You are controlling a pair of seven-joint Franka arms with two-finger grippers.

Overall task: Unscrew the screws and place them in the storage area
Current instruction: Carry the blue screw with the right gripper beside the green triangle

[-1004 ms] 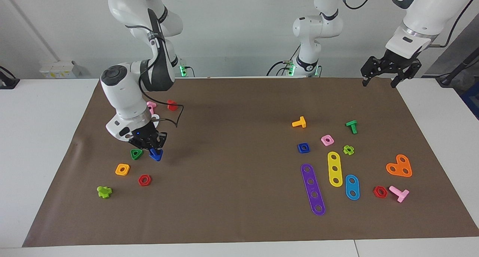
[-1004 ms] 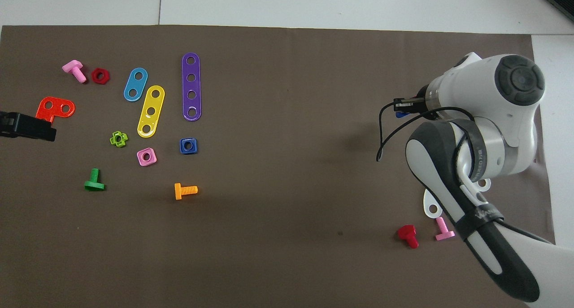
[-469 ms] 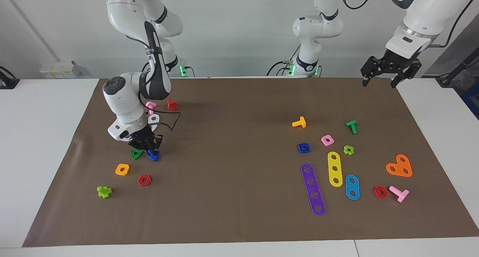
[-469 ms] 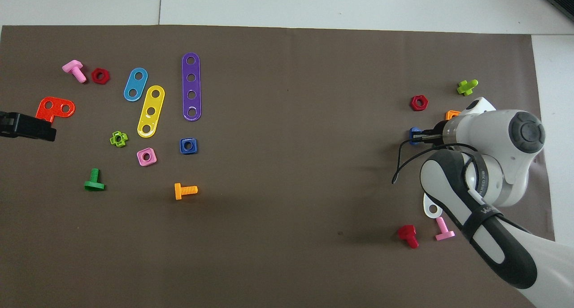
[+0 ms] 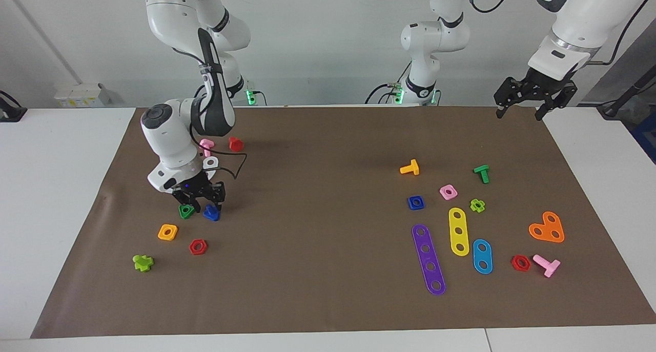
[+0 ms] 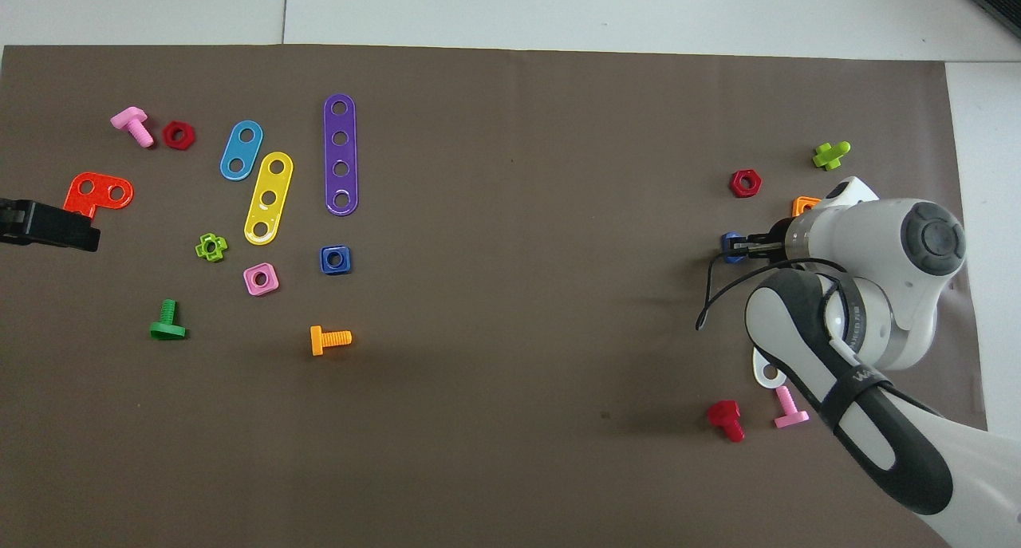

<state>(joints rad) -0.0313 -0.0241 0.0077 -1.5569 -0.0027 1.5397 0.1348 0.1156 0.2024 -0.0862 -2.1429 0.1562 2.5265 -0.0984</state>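
The dark-blue bolt (image 5: 210, 213) lies on the brown mat beside the green triangular piece (image 5: 186, 210), in the storage area at the right arm's end; it also shows in the overhead view (image 6: 729, 246). My right gripper (image 5: 204, 205) hangs just above the bolt with its fingers spread, not holding it; in the overhead view the right gripper (image 6: 750, 247) shows mostly under its own arm. Around it lie the orange square (image 5: 167, 232), the red hexagon (image 5: 198, 246) and the white curved strip (image 5: 210, 163). My left gripper (image 5: 530, 107) waits open over the mat's corner at the left arm's end.
A pink bolt (image 5: 206, 146) and a red bolt (image 5: 236, 144) lie near the right arm's base, a lime piece (image 5: 143, 263) farther out. At the left arm's end lie purple (image 5: 428, 259), yellow and blue strips, an orange heart (image 5: 547, 227), a blue square nut (image 5: 415, 202) and several bolts.
My right gripper came down onto the storage area with the blue bolt, set it on the mat beside the green triangle, and is still opening. The left arm has not moved.
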